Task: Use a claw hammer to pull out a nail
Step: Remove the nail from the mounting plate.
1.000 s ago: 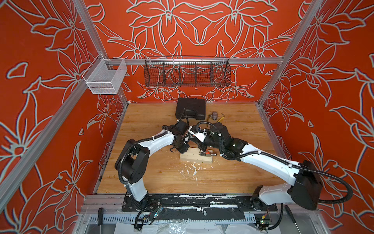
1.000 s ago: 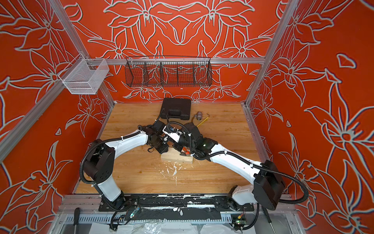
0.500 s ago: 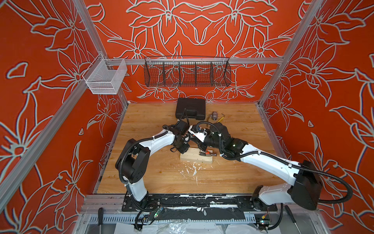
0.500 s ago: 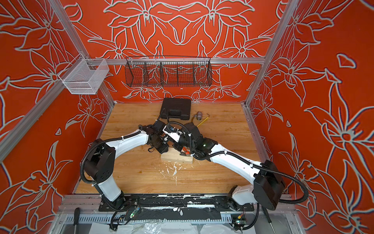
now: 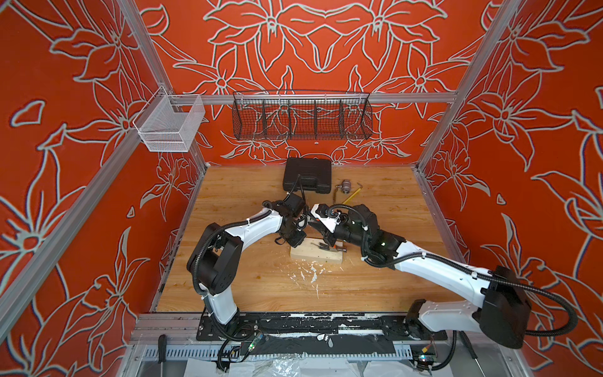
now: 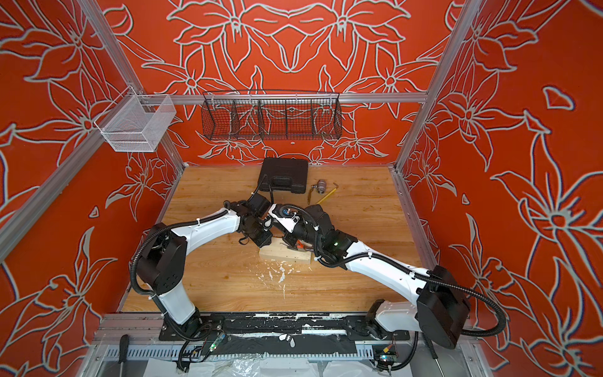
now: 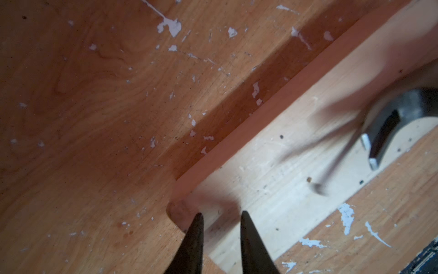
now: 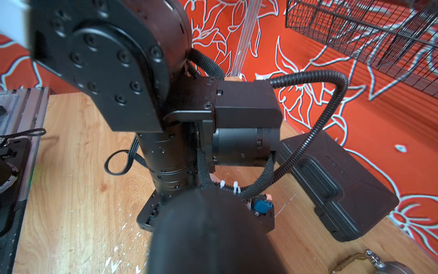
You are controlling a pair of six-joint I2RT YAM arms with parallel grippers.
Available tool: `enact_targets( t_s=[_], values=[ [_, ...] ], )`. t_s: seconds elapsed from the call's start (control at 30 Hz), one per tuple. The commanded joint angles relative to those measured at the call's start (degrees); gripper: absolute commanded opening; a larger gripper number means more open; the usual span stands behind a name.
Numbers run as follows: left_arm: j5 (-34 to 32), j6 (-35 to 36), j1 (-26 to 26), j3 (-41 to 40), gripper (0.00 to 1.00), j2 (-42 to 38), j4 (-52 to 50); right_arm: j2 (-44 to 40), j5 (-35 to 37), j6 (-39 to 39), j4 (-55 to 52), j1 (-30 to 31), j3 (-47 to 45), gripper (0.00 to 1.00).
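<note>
One claw hammer (image 7: 381,132) on wooden block (image 7: 284,166), black case (image 8: 331,185) lettering unreadable

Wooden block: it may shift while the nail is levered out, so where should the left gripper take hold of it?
Probably grip the block at its free end, away from the hammer head, coming down with a finger on each long edge. It lies flat, so those edges are exposed, and the left gripper is nearly shut over that end.
</note>
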Motion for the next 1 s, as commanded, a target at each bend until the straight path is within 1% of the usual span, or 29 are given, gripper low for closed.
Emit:
enact_targets(
  t_s=[0.0,0.2,0.5,0.63,0.83,0.97],
  values=[
    [-1.7,-0.1,-0.6,-2.5,0.27,5.1,-2.4,-1.8,0.3,0.3,5.3,0.5,-0.5,0.0],
    [-1.8,-0.2,-0.6,-2.2,0.27,5.5,-2.7,-3.3,1.2,0.9,7.8,0.4,-3.1,0.0],
    [-2.0,-0.4,-0.7,-2.5,0.27,5.9,-2.8,-4.8,0.6,1.3,12.7,0.5,-6.3,0.0],
    [-2.2,-0.6,-0.7,-2.5,0.27,5.6,-2.7,-6.0,0.9,1.1,12.8,0.5,-7.2,0.0],
    [-2.4,-0.8,-0.7,-2.5,0.27,5.2,-2.5,-9.0,1.8,2.0,14.3,0.5,-9.9,0.0],
    [-2.6,-1.0,-0.7,-2.4,0.27,5.2,-2.5,-12.3,3.0,3.1,16.6,0.2,-13.4,0.0]
  ],
)
